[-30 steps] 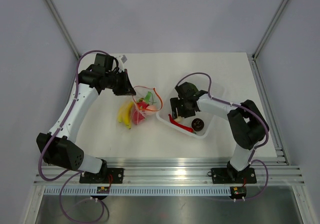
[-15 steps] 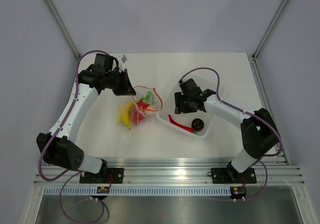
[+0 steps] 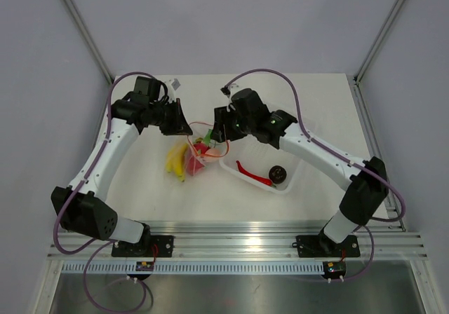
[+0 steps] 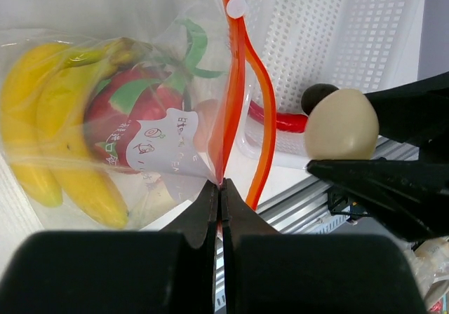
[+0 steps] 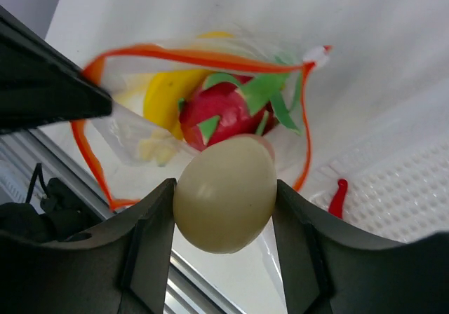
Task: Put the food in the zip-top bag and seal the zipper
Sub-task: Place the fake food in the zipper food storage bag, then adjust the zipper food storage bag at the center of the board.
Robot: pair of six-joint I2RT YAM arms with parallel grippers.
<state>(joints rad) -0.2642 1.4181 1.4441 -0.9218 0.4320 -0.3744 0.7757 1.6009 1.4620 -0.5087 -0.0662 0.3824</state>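
Observation:
The zip-top bag [image 3: 197, 151] lies mid-table with its mouth held open. It holds the yellow banana [image 3: 175, 161] and the pink-red dragon fruit [image 3: 199, 150]. My left gripper [image 3: 184, 126] is shut on the zipper strip [image 4: 235, 90] at one end of the mouth. My right gripper [image 3: 219, 133] is shut on the small whitish piece [image 5: 224, 193] and holds it just over the open mouth [image 5: 196, 56], above the dragon fruit [image 5: 224, 111]. The long red chilli [image 3: 254, 174] and the dark round fruit [image 3: 277, 173] lie in the clear tray. I see no avocado.
The rigid clear tray [image 3: 300, 161] stands right of the bag, close to its mouth. A small white part sits on my left gripper. Grey walls enclose the table, and the rail runs along the near edge.
My right gripper has left the tray and swung left and back with the whitish piece, arriving over the bag's open mouth. The left arm and bag have stayed put.

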